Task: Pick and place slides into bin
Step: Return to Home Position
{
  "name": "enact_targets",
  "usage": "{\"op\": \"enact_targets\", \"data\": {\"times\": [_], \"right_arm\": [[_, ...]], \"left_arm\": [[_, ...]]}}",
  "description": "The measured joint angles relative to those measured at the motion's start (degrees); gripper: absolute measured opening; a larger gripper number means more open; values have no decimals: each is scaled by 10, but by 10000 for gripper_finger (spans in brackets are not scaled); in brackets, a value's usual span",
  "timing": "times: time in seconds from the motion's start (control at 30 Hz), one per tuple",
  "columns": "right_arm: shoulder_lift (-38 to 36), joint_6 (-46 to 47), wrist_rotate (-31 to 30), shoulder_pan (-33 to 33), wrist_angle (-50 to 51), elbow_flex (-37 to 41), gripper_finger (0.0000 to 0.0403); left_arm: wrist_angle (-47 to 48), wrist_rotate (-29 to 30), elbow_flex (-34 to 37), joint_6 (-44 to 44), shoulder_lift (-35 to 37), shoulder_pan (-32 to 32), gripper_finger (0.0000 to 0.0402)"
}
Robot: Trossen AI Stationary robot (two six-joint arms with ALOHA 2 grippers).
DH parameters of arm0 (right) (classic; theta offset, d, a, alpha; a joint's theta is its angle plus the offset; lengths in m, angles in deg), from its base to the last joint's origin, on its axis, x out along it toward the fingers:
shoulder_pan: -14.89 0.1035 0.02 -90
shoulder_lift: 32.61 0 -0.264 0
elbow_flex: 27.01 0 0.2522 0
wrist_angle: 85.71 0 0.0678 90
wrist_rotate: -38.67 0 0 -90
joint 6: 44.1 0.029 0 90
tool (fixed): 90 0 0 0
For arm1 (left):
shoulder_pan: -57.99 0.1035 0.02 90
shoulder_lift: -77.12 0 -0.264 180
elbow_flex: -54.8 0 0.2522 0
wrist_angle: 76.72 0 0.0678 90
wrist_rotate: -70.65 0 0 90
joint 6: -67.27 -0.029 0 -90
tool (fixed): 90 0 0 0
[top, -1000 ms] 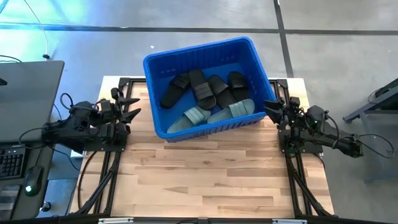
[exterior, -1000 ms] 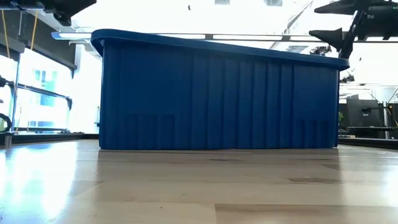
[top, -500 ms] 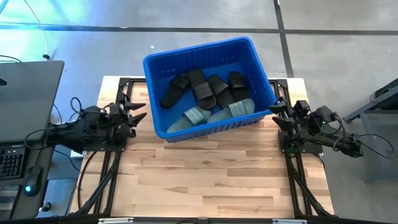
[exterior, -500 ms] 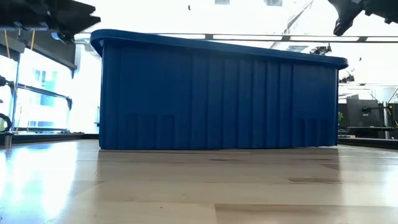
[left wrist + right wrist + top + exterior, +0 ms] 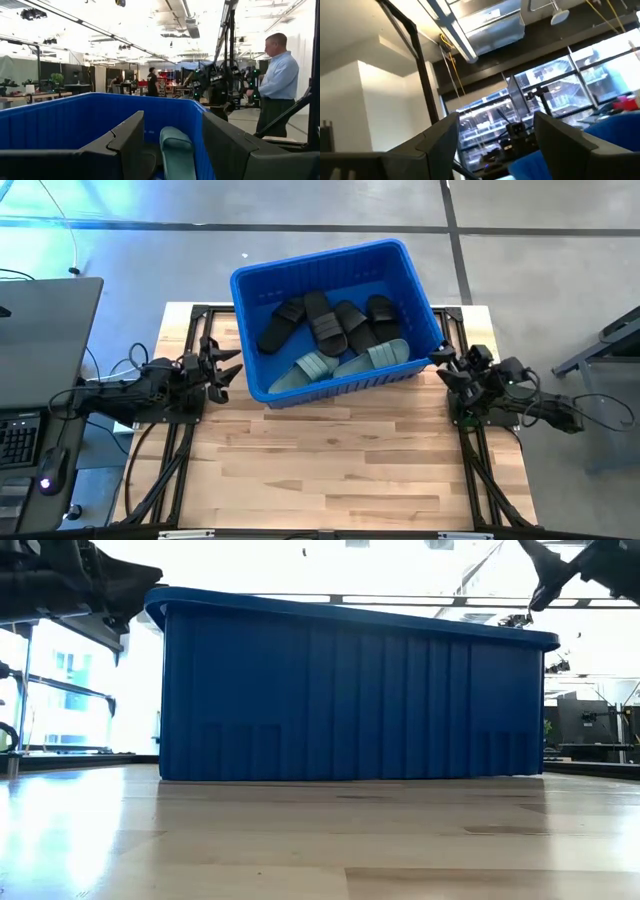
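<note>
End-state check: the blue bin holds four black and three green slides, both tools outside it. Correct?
No: the high view shows only two green slides, with four black slides, in the bin; left tool and right tool sit outside it.

Grey seamed concrete floor (image 5: 540,210) fills the high view's upper frame. A pale wooden plank tabletop (image 5: 330,470) spans lower centre, with a grey desk (image 5: 50,330) at far left.

A pale wooden plank table (image 5: 340,465) is carrying a large blue bin (image 5: 322,256), which is sitting slightly askew at the far middle, its base resting flat on the boards.
</note>
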Motion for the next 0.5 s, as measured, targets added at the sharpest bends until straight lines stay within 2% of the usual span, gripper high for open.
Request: {"op": "enact_targets", "data": {"times": [0.1, 0.27, 0.37, 0.5], "right_arm": [[0, 27, 0, 0, -61, 36, 245], [0, 33, 8, 0, -53, 31, 245], [0, 58, 12, 0, 2, 32, 245], [0, 72, -13, 0, 47, 30, 245]], "left_arm": [[3, 0, 0, 1, 0, 0, 184], [8, 0, 0, 1, 0, 0, 184], [21, 0, 0, 1, 0, 0, 184], [45, 0, 0, 15, 0, 0, 184]]}}
